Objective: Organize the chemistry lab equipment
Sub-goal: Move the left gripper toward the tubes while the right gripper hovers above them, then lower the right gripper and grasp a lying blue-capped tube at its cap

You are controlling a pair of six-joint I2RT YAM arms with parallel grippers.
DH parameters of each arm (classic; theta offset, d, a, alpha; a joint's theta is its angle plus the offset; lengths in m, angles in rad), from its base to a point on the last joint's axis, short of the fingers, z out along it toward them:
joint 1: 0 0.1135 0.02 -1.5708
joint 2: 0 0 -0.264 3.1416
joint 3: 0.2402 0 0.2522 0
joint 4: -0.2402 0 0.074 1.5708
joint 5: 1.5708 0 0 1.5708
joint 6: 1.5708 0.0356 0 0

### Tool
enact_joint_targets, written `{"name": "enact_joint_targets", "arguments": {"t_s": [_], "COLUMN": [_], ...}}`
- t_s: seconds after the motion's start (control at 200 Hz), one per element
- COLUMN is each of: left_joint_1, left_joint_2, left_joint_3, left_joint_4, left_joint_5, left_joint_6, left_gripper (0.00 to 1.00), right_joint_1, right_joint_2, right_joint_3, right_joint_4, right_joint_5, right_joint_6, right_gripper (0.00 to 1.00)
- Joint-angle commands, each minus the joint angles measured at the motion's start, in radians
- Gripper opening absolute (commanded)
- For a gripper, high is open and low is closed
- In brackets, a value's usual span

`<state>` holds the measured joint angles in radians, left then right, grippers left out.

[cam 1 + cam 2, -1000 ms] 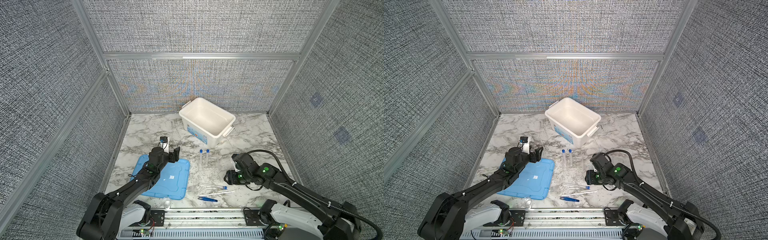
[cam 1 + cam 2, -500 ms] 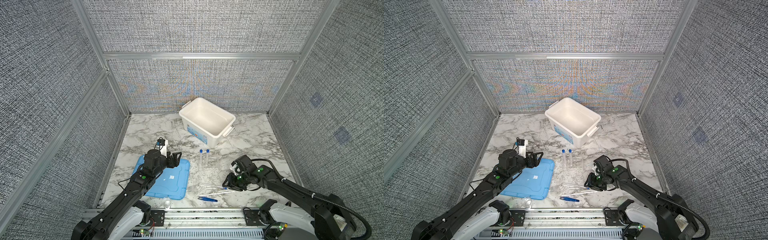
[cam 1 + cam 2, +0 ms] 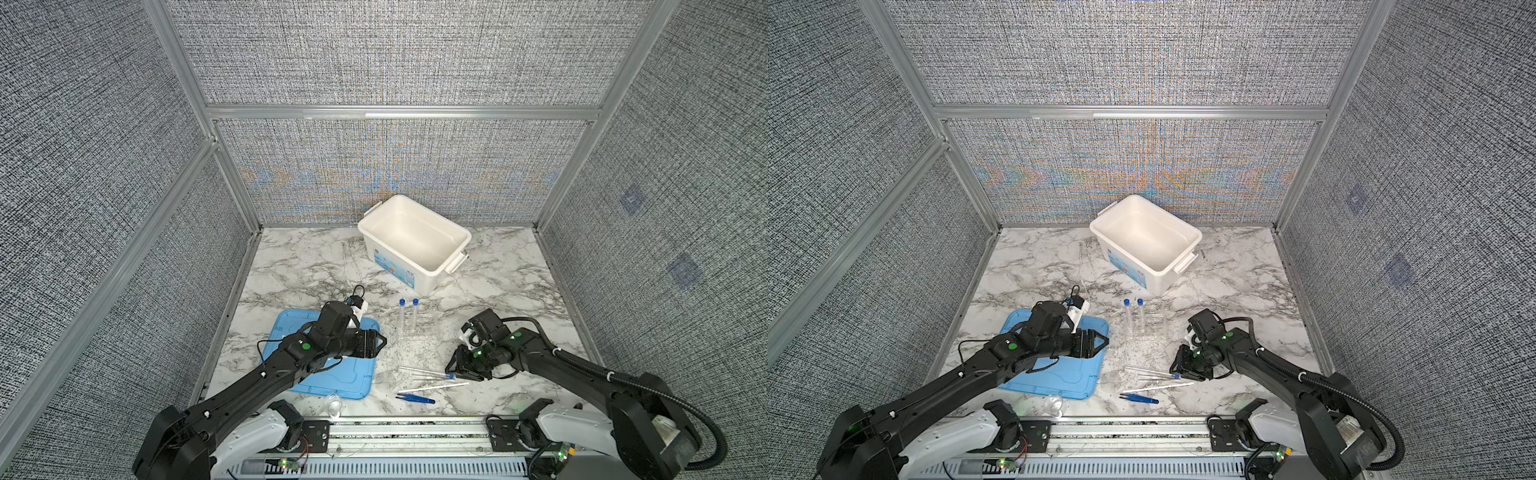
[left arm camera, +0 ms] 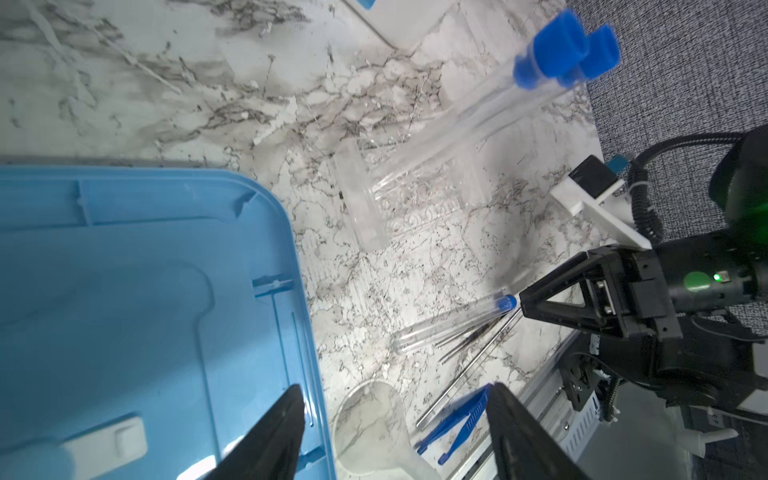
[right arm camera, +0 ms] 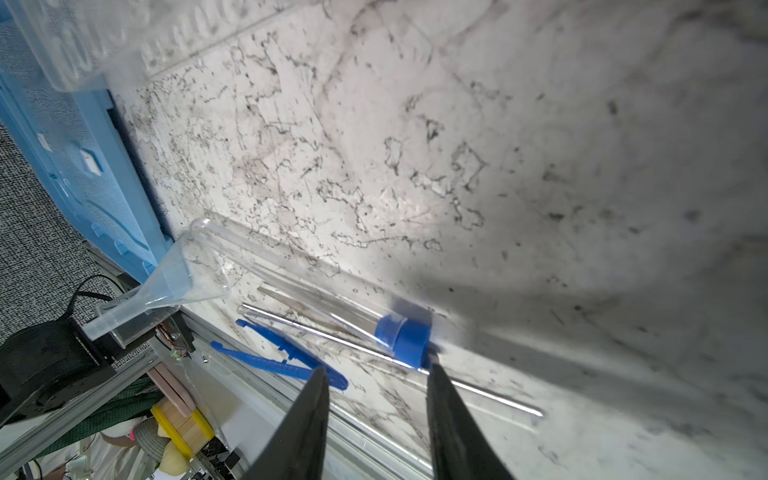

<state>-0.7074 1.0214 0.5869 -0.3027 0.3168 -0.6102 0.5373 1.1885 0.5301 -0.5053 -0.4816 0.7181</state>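
Observation:
Two clear blue-capped tubes (image 3: 402,316) stand in the clear rack (image 3: 419,332). A third tube (image 5: 299,274) lies on the marble beside the silver tweezers (image 3: 428,378), a thin white stick (image 3: 436,387) and blue tweezers (image 3: 415,399). My right gripper (image 5: 377,370) is low at that tube's blue cap (image 5: 405,334), jaws narrowly open and empty, one fingertip (image 5: 434,370) beside the cap. My left gripper (image 4: 395,388) hovers open at the lid's right edge, over a small clear funnel-shaped dish (image 4: 370,415).
A flat light-blue lid (image 3: 320,365) lies at front left under the left arm. The large white tub (image 3: 413,241) stands at the back. Another small clear dish (image 3: 334,405) sits at the front edge by the metal rail (image 3: 395,432).
My right gripper has come down and forward to the lying tube's cap, with its jaws narrowing. My left gripper has swung right across the lid toward the middle.

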Motion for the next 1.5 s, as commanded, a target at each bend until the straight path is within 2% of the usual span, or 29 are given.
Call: {"name": "enact_joint_targets", "arguments": {"t_s": [0.0,0.18,0.315,0.61,0.77,0.87,1.06,1.255,1.321,1.396,1.446,1.496], "left_joint_1": [-0.009,-0.024,-0.037,-0.037,-0.035,-0.035,-0.029,0.011,0.033,0.066,0.099,0.133], "left_joint_2": [0.021,0.125,0.144,0.150,0.120,0.093,0.030,-0.001,-0.014,-0.028,-0.030,-0.030], "left_joint_3": [-0.010,0.004,-0.012,-0.015,0.005,0.033,0.053,0.053,0.046,0.043,0.050,0.054], "left_joint_4": [-0.024,0.027,0.081,0.101,0.041,-0.036,-0.071,-0.108,-0.107,-0.099,-0.101,-0.096], "left_joint_5": [0.018,0.080,0.088,0.050,-0.043,-0.136,-0.228,-0.322,-0.324,-0.319,-0.317,-0.315], "left_joint_6": [-0.014,-0.035,-0.049,-0.042,-0.023,-0.055,0.004,0.010,0.016,0.036,0.039,0.026], "left_gripper": [0.71,0.71,0.71,0.71,0.71,0.72,0.75,0.75,0.75,0.76,0.77,0.77], "right_joint_1": [-0.002,-0.002,-0.002,0.000,0.000,-0.001,0.017,0.069,0.071,0.086,0.099,0.126], "right_joint_2": [0.005,0.009,0.031,0.071,0.037,0.001,-0.057,-0.175,-0.204,-0.217,-0.216,-0.215], "right_joint_3": [-0.009,-0.020,-0.017,-0.032,-0.010,0.015,0.055,0.116,0.137,0.174,0.191,0.185], "right_joint_4": [0.044,0.087,0.114,0.263,0.191,0.113,0.006,0.026,0.039,-0.003,-0.074,-0.152], "right_joint_5": [-0.035,-0.034,-0.028,-0.057,-0.008,0.048,0.140,0.037,-0.048,-0.072,-0.101,-0.071], "right_joint_6": [-0.002,0.007,0.005,0.052,-0.017,-0.128,-0.330,-0.627,-0.785,-0.990,-1.203,-1.436], "right_gripper": [0.39,0.36,0.35,0.33,0.33,0.35,0.41,0.47,0.47,0.47,0.47,0.47]}}
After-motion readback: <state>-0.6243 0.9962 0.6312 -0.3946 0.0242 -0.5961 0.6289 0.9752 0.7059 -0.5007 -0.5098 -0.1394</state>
